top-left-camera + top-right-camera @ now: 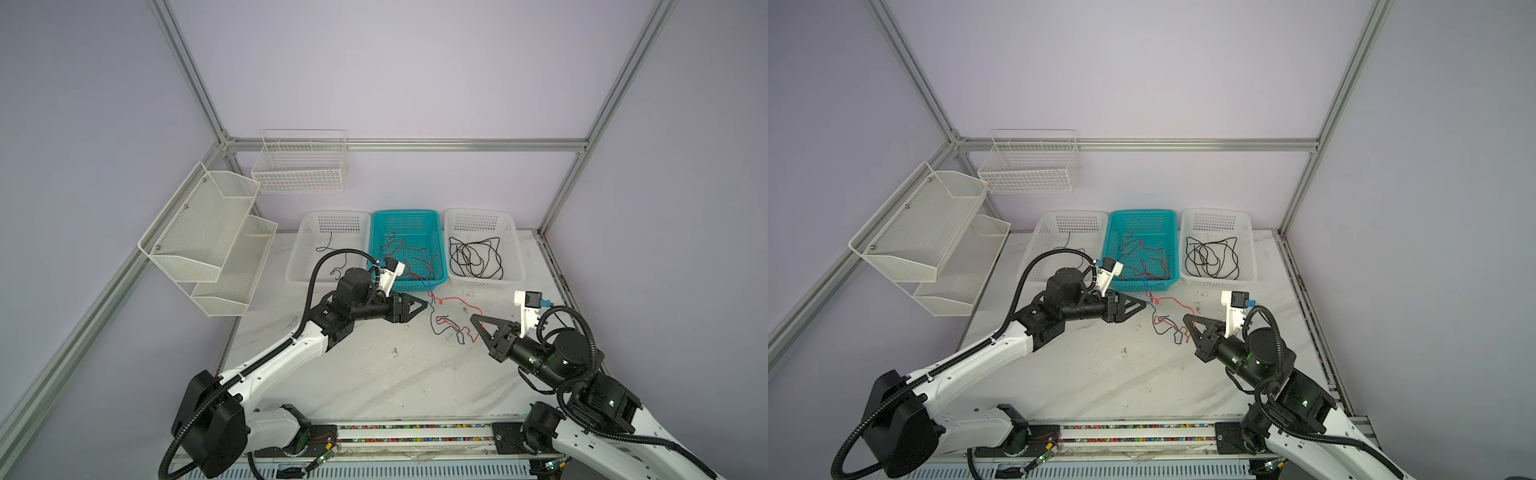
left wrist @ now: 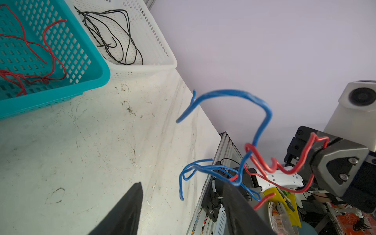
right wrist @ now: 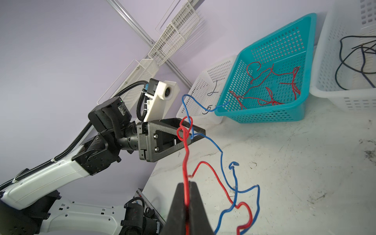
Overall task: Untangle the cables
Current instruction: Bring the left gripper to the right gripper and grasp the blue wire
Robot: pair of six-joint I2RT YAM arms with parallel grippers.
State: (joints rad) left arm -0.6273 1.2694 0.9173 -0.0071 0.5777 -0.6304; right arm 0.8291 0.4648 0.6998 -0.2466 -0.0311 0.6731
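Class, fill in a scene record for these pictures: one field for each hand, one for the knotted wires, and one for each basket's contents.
Left hand: open, close to the knot
Right hand: shut on the red wire
Knot: red wire and blue wire twisted together
Left white basket: thin black wire
Teal basket: loose red wires
Right white basket: coiled black wires

Both top views overlook the table (image 1: 374,374); close wrist views face each other across the cables (image 2: 227,92).
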